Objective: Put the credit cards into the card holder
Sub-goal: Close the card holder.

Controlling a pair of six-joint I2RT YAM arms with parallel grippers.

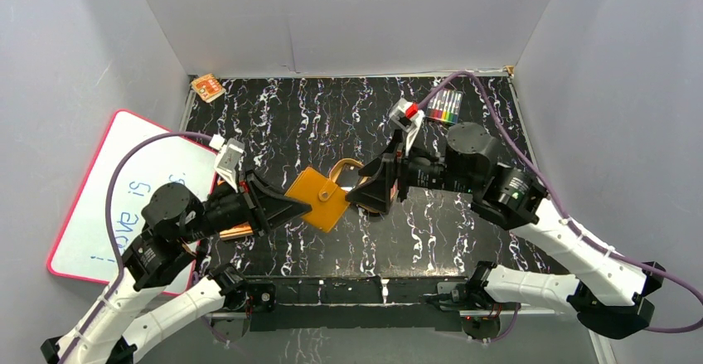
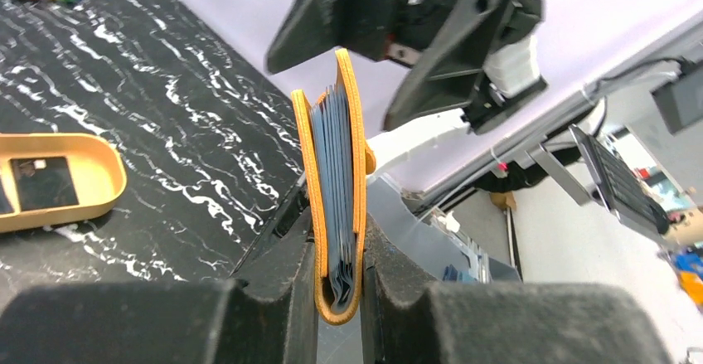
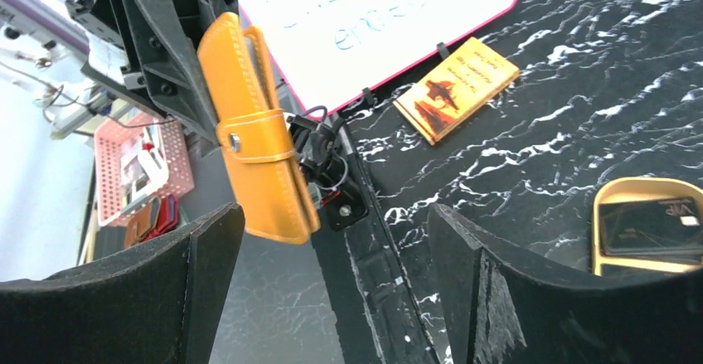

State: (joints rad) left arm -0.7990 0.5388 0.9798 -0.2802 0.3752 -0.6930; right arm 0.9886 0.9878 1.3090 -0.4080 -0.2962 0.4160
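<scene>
Currently the card holder [image 1: 319,200] hangs above the middle of the black marbled table [image 1: 315,107]. The left gripper [image 1: 292,206] pinches it tight by one end. Seen edge-on from the left wrist, its orange covers sit almost together over the blue-grey sleeves, and the snap tab is wrapped across one cover. Directly opposite the holder's free end, the right gripper [image 1: 373,194] stands with its fingers spread wide and grips nothing; it is just beside the holder, apart from it. Behind the holder, toward the back wall, lies a tan oval tray [image 1: 346,165], which the holder and the right gripper largely hide from above. Both wrist views show the credit cards [image 3: 655,227] lying flat and black inside that tray. To the holder's left, an orange printed booklet [image 3: 456,89] lies on the table, mostly covered by the left arm from above, and beyond it a pink-edged whiteboard [image 1: 124,190] leans at the table's side. Well behind the holder sit a small orange packet [image 1: 207,88] in the back left corner and a pack of coloured markers [image 1: 445,105] near the right arm.
</scene>
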